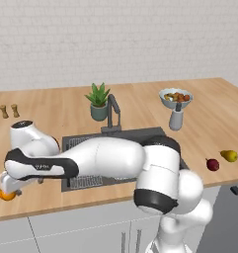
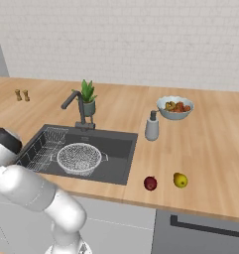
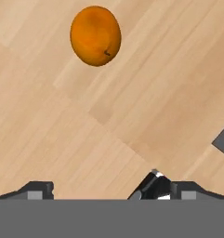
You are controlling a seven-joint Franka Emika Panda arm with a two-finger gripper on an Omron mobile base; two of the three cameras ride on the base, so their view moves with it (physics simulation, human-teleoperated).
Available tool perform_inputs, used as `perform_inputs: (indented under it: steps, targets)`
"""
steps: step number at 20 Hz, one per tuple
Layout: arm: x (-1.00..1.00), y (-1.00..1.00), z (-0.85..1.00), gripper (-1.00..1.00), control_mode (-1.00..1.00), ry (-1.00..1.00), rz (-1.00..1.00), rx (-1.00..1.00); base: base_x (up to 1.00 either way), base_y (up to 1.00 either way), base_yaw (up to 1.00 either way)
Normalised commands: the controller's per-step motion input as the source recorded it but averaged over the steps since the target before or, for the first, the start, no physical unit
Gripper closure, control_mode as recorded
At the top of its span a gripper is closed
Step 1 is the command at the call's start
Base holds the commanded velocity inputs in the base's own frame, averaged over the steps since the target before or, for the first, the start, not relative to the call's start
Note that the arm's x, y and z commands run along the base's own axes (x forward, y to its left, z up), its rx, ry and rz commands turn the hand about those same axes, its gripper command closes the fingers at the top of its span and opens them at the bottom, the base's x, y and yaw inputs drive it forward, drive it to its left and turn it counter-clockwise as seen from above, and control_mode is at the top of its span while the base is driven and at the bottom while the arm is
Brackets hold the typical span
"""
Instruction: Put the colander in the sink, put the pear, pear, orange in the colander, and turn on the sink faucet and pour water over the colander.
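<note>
Since the orange (image 3: 95, 35) lying on the wooden counter (image 3: 48, 130) was round, firm and apt to roll, it looked best taken across its middle by the gripper (image 3: 97, 188), whose jaws stood wide and empty just short of it. Where the hand view gave that close approach, the right base view showed the colander (image 2: 80, 158) already sitting in the sink (image 2: 118, 149), with the red pear (image 2: 150, 183) and yellow pear (image 2: 180, 180) out on the counter to its right.
</note>
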Motion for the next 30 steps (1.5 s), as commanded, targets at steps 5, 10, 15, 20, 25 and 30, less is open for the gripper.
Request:
perform_inputs:
  steps: [5, 10, 15, 20, 25, 30]
  targets:
    - [0.20, 0.26, -0.36, -1.00, -1.00, 0.00, 0.00, -0.08, 0.00, 0.00, 0.00]
    - [0.34, 0.25, -0.30, -1.00, -1.00, 0.00, 0.00, -0.05, 0.00, 0.00, 0.00]
    - [0.09, 0.16, -0.53, -1.00, -1.00, -0.05, 0.00, -0.01, 0.00, 0.00, 0.00]
    - [0.00, 0.13, -0.30, -1.00, -1.00, -0.12, 0.00, 0.00, 0.00, 0.00, 0.00]
    - [0.06, 0.11, -0.27, -1.00, -1.00, -0.07, 0.00, 0.00, 0.00, 0.00, 0.00]
    - [0.12, 0.09, -0.25, -1.00, -1.00, -0.03, 0.00, 0.00, 0.00, 0.00, 0.00]
